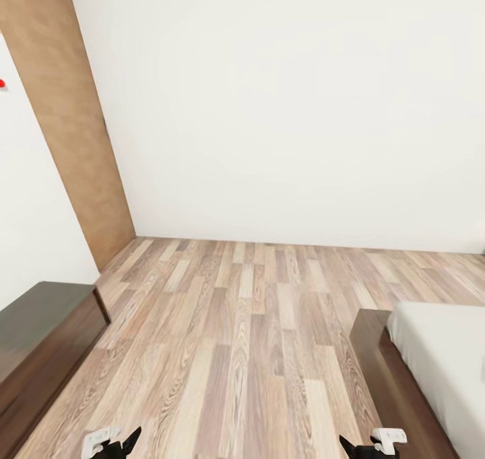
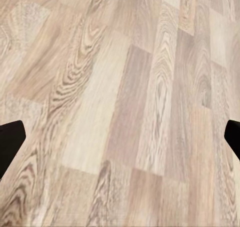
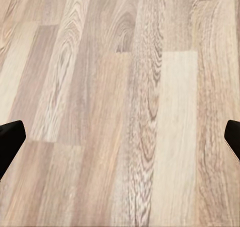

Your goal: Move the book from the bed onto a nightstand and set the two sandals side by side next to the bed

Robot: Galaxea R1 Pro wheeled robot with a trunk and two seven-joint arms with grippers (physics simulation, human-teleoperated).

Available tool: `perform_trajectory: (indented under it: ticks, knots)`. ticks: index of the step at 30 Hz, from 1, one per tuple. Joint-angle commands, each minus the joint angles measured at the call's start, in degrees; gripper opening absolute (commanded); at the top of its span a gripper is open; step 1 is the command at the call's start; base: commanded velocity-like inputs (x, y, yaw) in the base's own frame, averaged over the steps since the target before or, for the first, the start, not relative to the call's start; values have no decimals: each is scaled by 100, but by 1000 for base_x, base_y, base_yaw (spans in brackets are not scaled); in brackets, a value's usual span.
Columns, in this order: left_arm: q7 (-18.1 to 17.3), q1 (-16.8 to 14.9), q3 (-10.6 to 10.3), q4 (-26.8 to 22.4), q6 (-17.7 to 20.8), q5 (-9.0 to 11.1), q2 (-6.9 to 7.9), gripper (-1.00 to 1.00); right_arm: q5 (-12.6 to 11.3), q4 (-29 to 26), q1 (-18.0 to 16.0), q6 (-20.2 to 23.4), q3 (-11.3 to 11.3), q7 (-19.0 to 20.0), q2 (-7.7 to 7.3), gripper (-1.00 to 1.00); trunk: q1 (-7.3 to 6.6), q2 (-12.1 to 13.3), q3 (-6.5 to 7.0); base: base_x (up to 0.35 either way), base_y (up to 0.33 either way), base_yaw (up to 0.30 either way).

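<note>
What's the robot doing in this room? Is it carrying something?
No, it carries nothing. Both pincers, left and right, are open and hang low over the wood floor. A corner of the bed shows on its right, and a dark wooden cabinet stands against the wall on its left. It seems to be on its way.

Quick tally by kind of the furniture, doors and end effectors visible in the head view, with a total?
Beds: 1, the bed at the right
Dark-brown cabinets: 1, the cabinet at the left
Doors: 1, the brown door
End effectors: 2, left end effector and right end effector
Total: 5
</note>
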Motion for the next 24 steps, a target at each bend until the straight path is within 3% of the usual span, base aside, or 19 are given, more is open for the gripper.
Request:
perform_trajectory:
  ticks: [1, 24]
  knots:
    - [-20, -6, 46, 6, -34, -61, -1, 100, -61, 23, -9, -25, 44, 41, 2, 100, 3, -3, -6, 329, 0, 0]
    - [-17, -6, 46, 6, -34, -61, -1, 100, -61, 23, -9, -25, 44, 46, 2, 100, 3, -3, -6, 329, 0, 0]
